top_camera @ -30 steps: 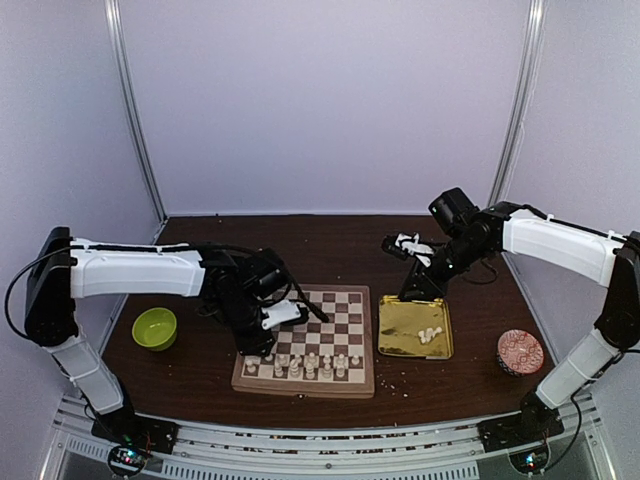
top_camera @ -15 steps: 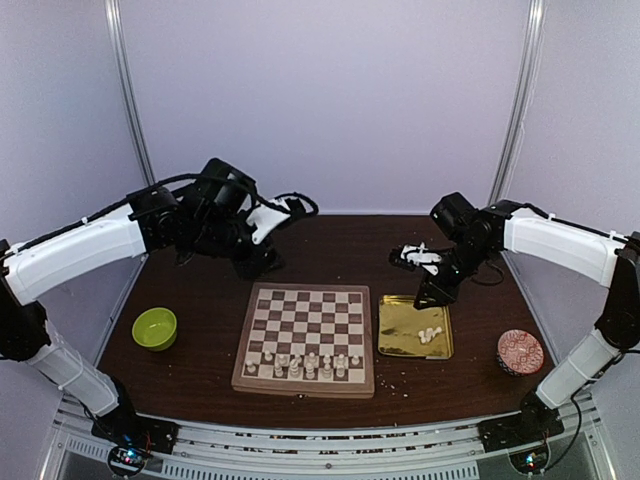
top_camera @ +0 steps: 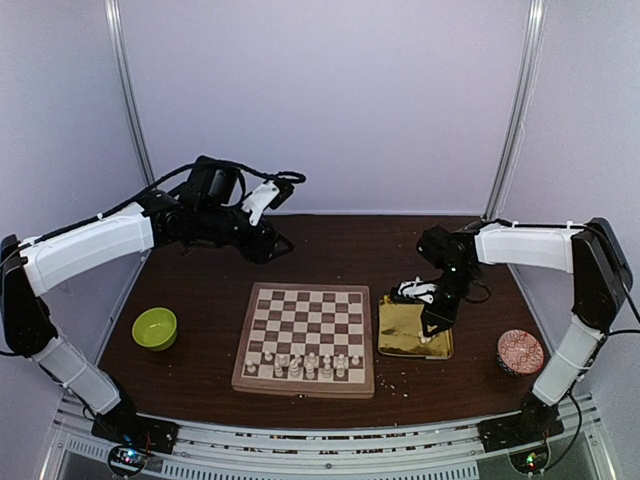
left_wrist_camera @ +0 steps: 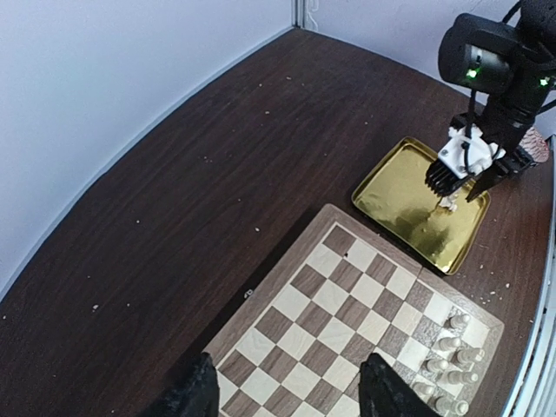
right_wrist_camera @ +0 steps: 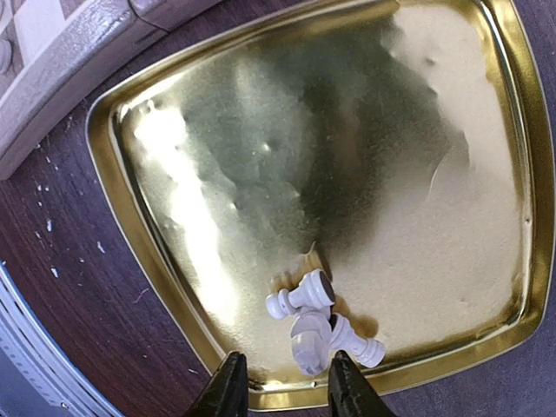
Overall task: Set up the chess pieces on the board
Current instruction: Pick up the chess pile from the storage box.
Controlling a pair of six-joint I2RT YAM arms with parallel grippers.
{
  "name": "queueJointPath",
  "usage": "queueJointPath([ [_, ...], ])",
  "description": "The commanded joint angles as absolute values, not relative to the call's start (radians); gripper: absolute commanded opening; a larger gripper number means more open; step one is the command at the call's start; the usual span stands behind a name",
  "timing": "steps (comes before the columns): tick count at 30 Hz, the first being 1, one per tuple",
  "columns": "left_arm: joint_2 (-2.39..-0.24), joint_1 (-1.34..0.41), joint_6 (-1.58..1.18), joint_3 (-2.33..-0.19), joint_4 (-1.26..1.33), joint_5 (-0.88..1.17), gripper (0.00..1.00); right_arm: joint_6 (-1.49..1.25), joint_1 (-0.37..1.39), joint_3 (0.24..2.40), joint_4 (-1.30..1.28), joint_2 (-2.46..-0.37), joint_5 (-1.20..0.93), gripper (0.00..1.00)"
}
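The board (top_camera: pixel 310 320) lies mid-table, with two rows of cream chess pieces (top_camera: pixel 304 365) along its near edge. The left wrist view catches those pieces (left_wrist_camera: pixel 452 356) at its lower right. My left gripper (top_camera: pixel 272 245) hangs high over the back-left table, open and empty; its fingertips (left_wrist_camera: pixel 195 395) frame the board (left_wrist_camera: pixel 347 313) far below. Three more chess pieces (right_wrist_camera: pixel 317 326) lie tumbled together by the rim of the gold tray (right_wrist_camera: pixel 391 130). My right gripper (right_wrist_camera: pixel 285 387) is low over them, open, with nothing between its fingers (right_wrist_camera: pixel 228 382).
The gold tray (top_camera: pixel 400 335) sits just right of the board. A green bowl (top_camera: pixel 155 328) stands at the left and a round patterned lid (top_camera: pixel 520 352) at the near right. Crumbs dot the dark wooden table. The board's corner (right_wrist_camera: pixel 78 43) shows beside the tray.
My left gripper rose from the board's near-left corner to the back left and opened. My right gripper came down from behind the tray onto the pieces lying in it.
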State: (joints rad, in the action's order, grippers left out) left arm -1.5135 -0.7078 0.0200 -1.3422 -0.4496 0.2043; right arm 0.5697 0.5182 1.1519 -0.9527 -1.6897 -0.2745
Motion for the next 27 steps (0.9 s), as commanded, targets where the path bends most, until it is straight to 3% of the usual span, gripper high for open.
queueJointPath([
  [1, -1.489, -0.711, 0.004, -1.342, -0.386, 0.264, 0.56, 0.564, 0.516, 1.136, -0.940, -1.695, -0.211, 0.31],
  [18, -1.512, -0.710, 0.003, -1.354, -0.401, 0.322, 0.56, 0.543, 0.516, 1.124, -0.903, -1.737, -0.212, 0.12],
  [27, -1.529, -0.711, 0.002, -1.365, -0.415, 0.357, 0.55, 0.562, 0.507, 1.169, -0.971, -1.757, -0.320, 0.02],
])
